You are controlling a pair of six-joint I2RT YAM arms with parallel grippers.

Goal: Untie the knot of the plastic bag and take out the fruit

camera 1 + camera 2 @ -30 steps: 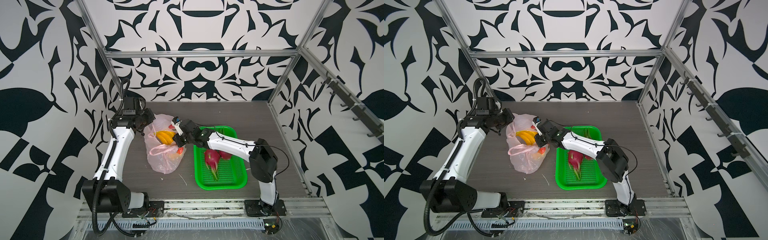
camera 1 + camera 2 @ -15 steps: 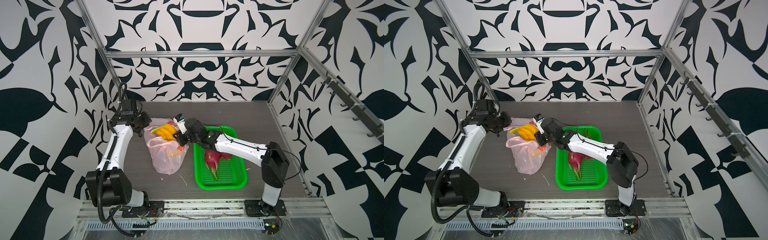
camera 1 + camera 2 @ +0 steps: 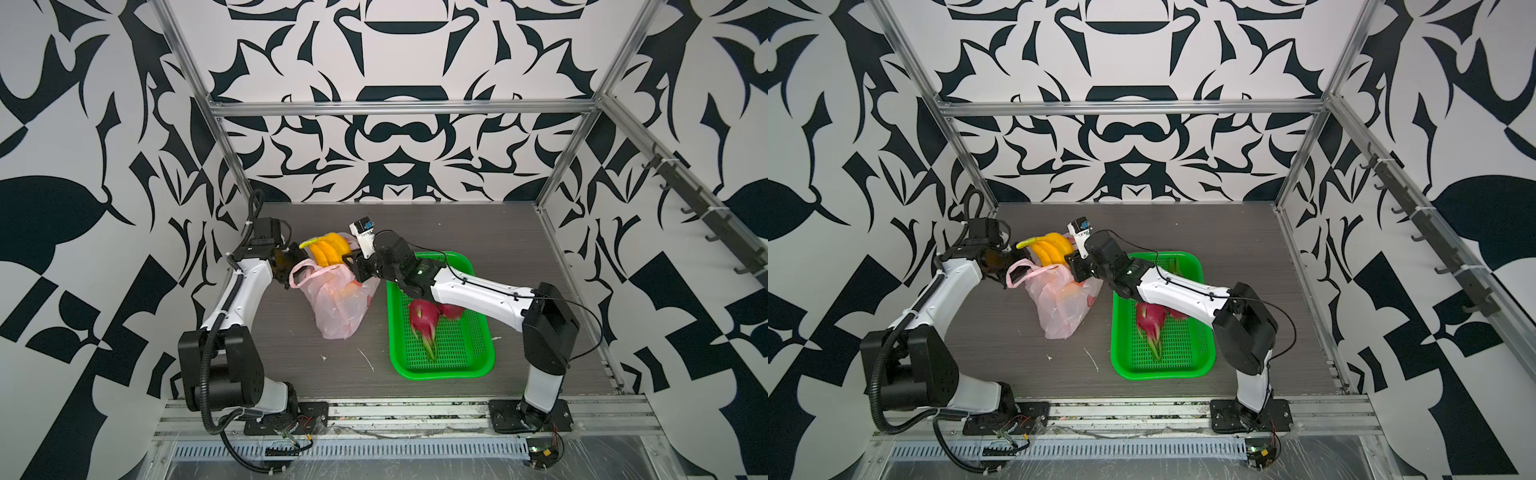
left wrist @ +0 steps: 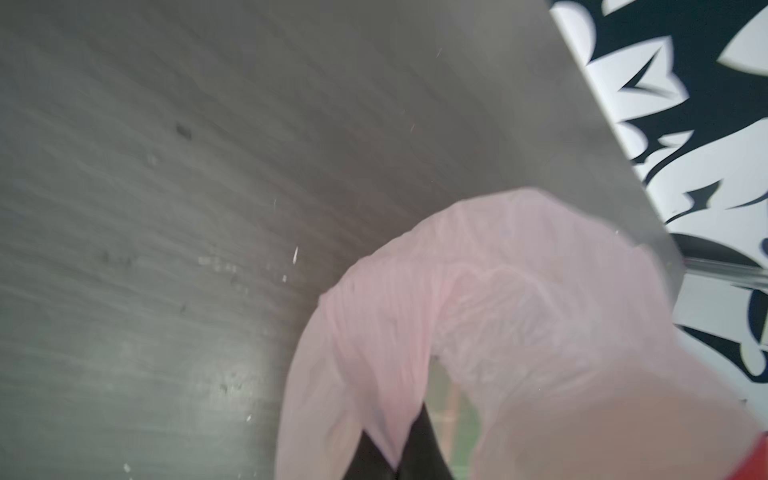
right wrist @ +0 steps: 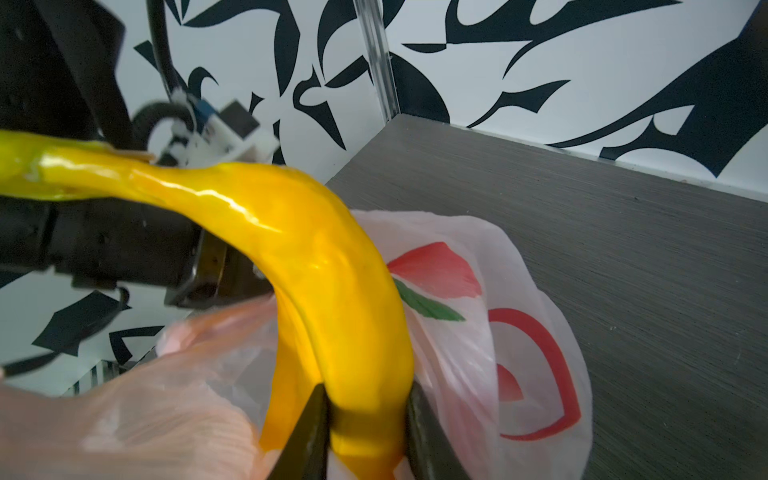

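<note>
One table (image 3: 519, 237), grey wood-grain, walled by patterned panels at back and both sides; back half and right strip bare, front-left bare but for small white scraps (image 3: 368, 359). One basket (image 3: 440, 374), green, perforated, flat on the table right of centre; left rim just beside the bag, right rim well apart from the right wall, front rim near the table's front edge. One bag (image 3: 336, 309), pink, translucent, red prints, left of the basket in both top views (image 3: 1059, 311); bottom resting on the table, mouth lifted and open toward the back-left corner. Two dragon fruits (image 3: 422, 318), magenta, in the basket's middle, side by side, one partly under the right arm. One bunch of bananas (image 3: 328, 249), yellow, standing above the bag's mouth, clear of the table, stem toward the left arm. The right gripper (image 5: 368, 415): jaws clamped on the bananas' lower end, one finger each side. The left gripper (image 3: 291, 266): pinched tight on the bag's edge, held up near the left wall, little room beside it.
</note>
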